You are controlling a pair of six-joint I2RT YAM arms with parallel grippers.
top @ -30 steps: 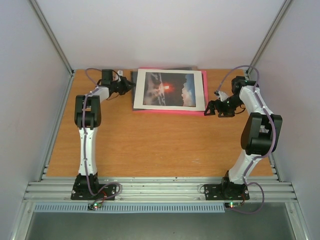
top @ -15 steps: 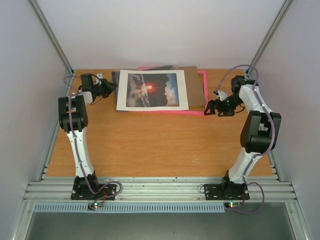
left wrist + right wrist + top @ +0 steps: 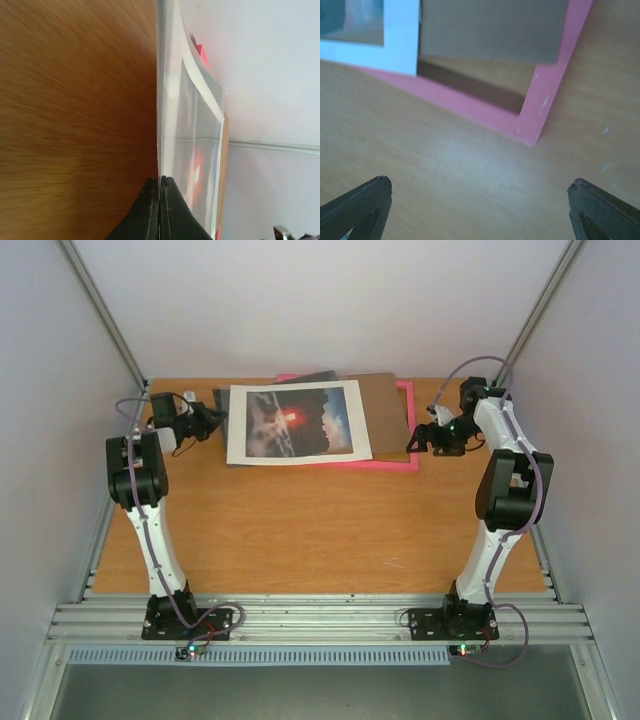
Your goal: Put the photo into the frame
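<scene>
The photo (image 3: 292,422), a white-bordered seascape print with a red sun, lies picture side up over the left part of the pink frame (image 3: 407,420). My left gripper (image 3: 216,421) is shut on the photo's left edge. The left wrist view shows the photo (image 3: 192,130) edge-on, pinched between the black fingertips of the left gripper (image 3: 160,183). My right gripper (image 3: 414,441) is open beside the frame's right side, holding nothing. In the right wrist view the frame's corner (image 3: 535,127) lies just ahead of the right gripper (image 3: 480,197), and a photo corner (image 3: 400,45) shows at the upper left.
A brown backing board (image 3: 378,412) lies inside the frame, also visible as the board (image 3: 490,30) in the right wrist view. A dark sheet (image 3: 312,377) pokes out from under the photo. Cage posts and walls stand close on both sides of the wooden table (image 3: 300,530).
My left arm has dragged the photo leftwards, baring the brown board and the frame's right side. My right gripper has moved back along the frame's right side.
</scene>
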